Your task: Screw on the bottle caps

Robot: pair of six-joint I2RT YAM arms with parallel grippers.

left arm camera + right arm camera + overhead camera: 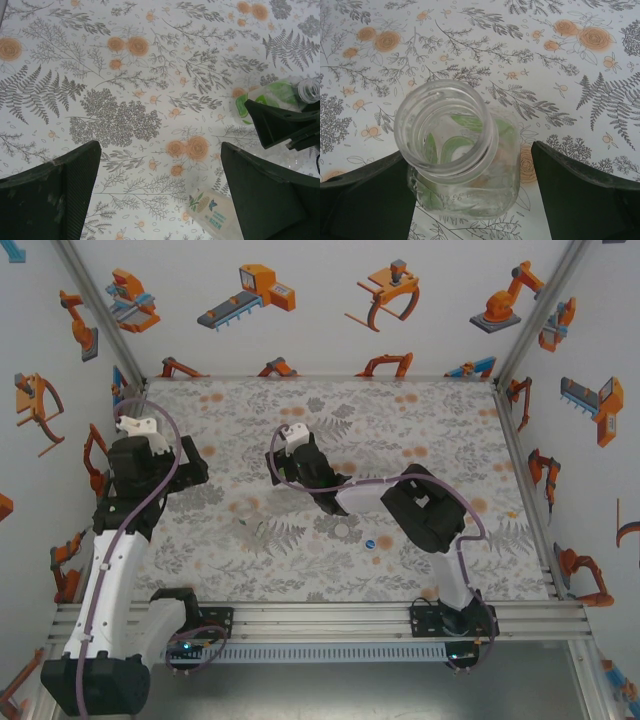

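Grasp step: right end effector (469, 152), spread, straddles the capless bottle (455, 150) at lower centre; next probably calls for pinching it; left end effector (160, 147) gapes.

- Bottle (487, 131): clear, glossy plastic with a smooth, thick rim.
- Tabletop (470, 45): matt covering, printed with ferns and flowers.
- Right end effector (474, 192): dark matt plastic, faintly grained.
- Frame rails (330, 612): silvery, grooved metal.

Above the silver aluminium rail (320, 612), the left arm (108, 575) and right arm (425, 512) stand on black bases: white shells, black joint housings, a lilac cable (177, 452) looping along each, white wrist caps, dark green wedge-shaped fingers (55, 200).
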